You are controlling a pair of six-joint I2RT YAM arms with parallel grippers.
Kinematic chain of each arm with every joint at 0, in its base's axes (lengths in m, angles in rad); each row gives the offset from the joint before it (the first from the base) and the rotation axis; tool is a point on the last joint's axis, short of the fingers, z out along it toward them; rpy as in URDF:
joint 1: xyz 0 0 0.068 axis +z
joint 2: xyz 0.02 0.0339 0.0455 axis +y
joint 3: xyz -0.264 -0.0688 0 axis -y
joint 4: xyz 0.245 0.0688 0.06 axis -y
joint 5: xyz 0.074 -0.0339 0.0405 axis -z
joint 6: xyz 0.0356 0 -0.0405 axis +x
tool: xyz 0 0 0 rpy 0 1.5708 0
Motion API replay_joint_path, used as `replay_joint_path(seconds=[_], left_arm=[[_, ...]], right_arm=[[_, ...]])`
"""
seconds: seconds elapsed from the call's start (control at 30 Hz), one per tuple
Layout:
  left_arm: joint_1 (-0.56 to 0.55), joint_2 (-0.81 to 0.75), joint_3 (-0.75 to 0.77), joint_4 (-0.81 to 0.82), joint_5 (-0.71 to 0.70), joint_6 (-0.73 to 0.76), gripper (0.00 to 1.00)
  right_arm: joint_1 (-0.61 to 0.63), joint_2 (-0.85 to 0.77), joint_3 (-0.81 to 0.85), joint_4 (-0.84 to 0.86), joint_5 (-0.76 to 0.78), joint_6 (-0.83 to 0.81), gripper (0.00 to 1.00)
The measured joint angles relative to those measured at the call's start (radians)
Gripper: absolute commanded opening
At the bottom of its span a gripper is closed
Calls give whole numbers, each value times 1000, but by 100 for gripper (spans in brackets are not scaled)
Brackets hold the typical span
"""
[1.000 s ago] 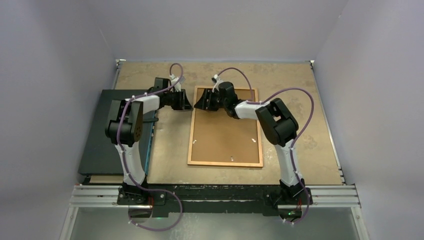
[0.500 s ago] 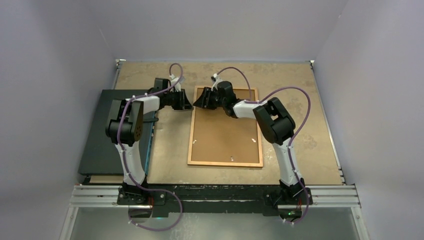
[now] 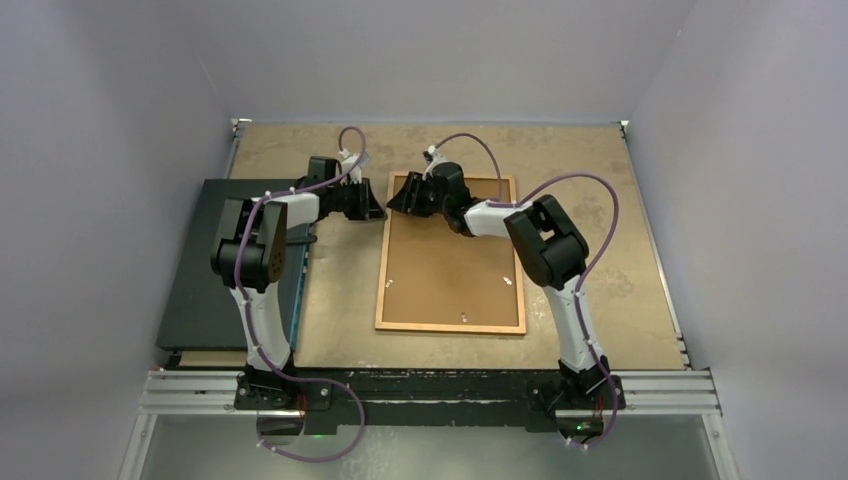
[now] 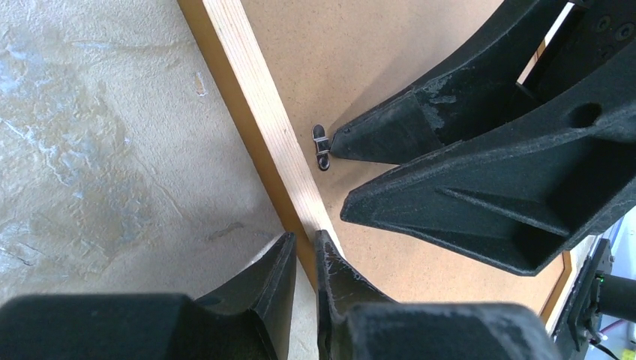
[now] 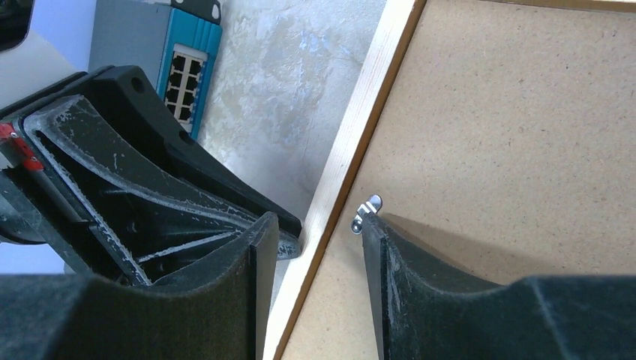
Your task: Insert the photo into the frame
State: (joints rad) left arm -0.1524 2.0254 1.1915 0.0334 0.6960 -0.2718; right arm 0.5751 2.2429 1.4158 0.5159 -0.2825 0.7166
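Its fingertips against the outer side of the pale, square-edged wooden rail of the frame point(image 4: 247, 112), the left gripper point(image 4: 306, 251) seems to steady it. The frame lies face down directly beneath both grippers. The right gripper point(image 5: 319, 225) stands half spread astride that rail, one fingertip touching a small metal turn clip point(image 4: 321, 146), likely to free the matte fibreboard backing board point(image 5: 525, 112). The photo shows in no view.

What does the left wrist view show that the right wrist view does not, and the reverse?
Only left wrist: the rail of the thin orange-brown wooden frame opposite the one at the left gripper's fingertips. Only right wrist: a blue box with rows of ports. Both: the rail at the left gripper's fingertips, the plain brown backing board, the small metal clip beside a right gripper fingertip.
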Motion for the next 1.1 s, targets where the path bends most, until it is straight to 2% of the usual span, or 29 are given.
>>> replay_joint_path(seconds=[0.7, 1.1], left_arm=[[0, 0, -1, 4, 4, 0, 10], [11, 0, -1, 6, 0, 0, 10]], right_arm=[[18, 36, 24, 53, 10, 40, 47], [-7, 103, 130, 10, -163, -13, 44]])
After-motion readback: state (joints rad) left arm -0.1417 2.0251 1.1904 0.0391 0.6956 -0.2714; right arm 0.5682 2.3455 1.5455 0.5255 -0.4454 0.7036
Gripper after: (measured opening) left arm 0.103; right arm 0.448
